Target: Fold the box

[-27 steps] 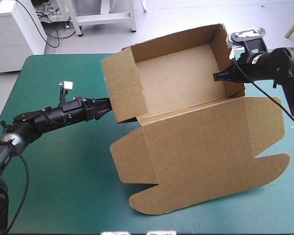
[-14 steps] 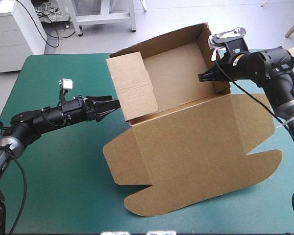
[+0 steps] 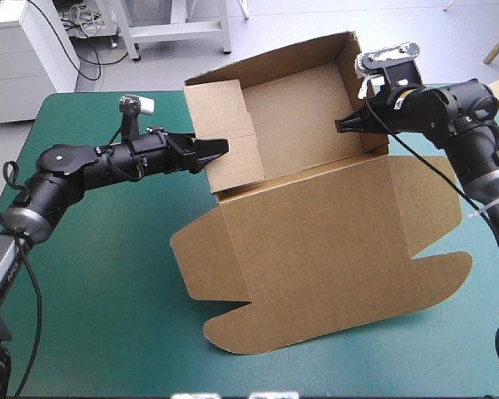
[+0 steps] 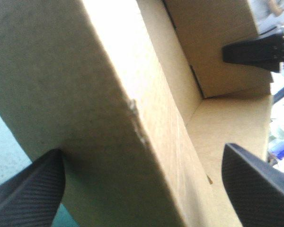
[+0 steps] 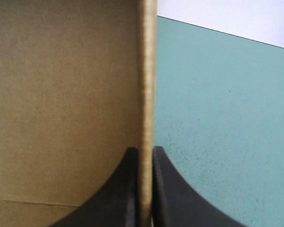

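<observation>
**Box Being Held at Its Right Wall**

The brown box (image 3: 316, 216) is being kept on the far half of the teal-green cover (image 3: 108, 274). It is an open tray with its walls raised. Its lid (image 3: 324, 258) is lying flat toward the table's near edge, with two rounded tabs at the near corners.

The left arm (image 3: 83, 162) is being held out from the table's left side. It is bent near that edge, and its forearm is stretched almost level across the cover toward the box. The left gripper (image 3: 214, 150) is being kept at the tray's left wall (image 3: 233, 112) with its fingers spread wide. In the left wrist view the wall's upper edge is running between them. One finger (image 4: 33, 189) is sitting on the outer side, over the cover, and the other (image 4: 255, 184) on the inner side, over the tray's floor. It cannot be told whether either finger is touching the board.

The right arm (image 3: 474, 150) is being carried up along the table's right side. It is bent sharply, and its forearm is pointed back toward the tray, above the lid's far corner. The right gripper (image 3: 343, 125) is being kept at the tray's right wall (image 3: 362, 100). In the right wrist view its two black fingers are being pressed almost together on that wall's edge, and the board is being pinched between them. The tray's inner face is lying to one side of the pinched edge and the cover to the other.
</observation>
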`<control>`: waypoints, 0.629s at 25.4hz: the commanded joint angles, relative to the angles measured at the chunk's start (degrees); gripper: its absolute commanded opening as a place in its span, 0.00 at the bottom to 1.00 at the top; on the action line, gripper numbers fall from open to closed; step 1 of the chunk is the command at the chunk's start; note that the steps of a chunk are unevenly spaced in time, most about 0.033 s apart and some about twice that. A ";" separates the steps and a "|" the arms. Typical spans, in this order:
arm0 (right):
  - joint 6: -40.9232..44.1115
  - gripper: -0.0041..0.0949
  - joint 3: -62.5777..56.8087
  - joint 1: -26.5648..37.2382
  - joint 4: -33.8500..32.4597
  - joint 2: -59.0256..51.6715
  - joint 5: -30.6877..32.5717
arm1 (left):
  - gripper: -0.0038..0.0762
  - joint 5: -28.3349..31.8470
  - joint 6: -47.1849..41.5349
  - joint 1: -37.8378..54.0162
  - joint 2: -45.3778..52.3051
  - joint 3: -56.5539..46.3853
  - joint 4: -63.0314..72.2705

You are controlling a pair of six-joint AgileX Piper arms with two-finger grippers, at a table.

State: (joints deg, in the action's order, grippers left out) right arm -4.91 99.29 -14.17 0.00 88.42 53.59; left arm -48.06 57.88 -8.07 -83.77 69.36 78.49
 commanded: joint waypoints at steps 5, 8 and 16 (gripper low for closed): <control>2.40 0.03 1.86 -0.06 0.00 -2.35 -7.52 | 0.84 11.48 -30.65 -9.67 1.25 13.13 -30.68; 3.05 0.03 1.86 -0.06 0.00 -2.35 -8.77 | 0.76 11.06 -43.56 -12.62 -0.82 18.57 -45.19; 5.91 0.03 1.86 -0.06 0.38 -2.35 -12.81 | 0.57 13.47 -56.68 -13.80 -2.81 20.87 -53.70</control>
State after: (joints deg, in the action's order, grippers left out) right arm -0.48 99.29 -14.17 -0.63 88.42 47.34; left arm -38.70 4.61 -21.44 -88.31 88.07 24.56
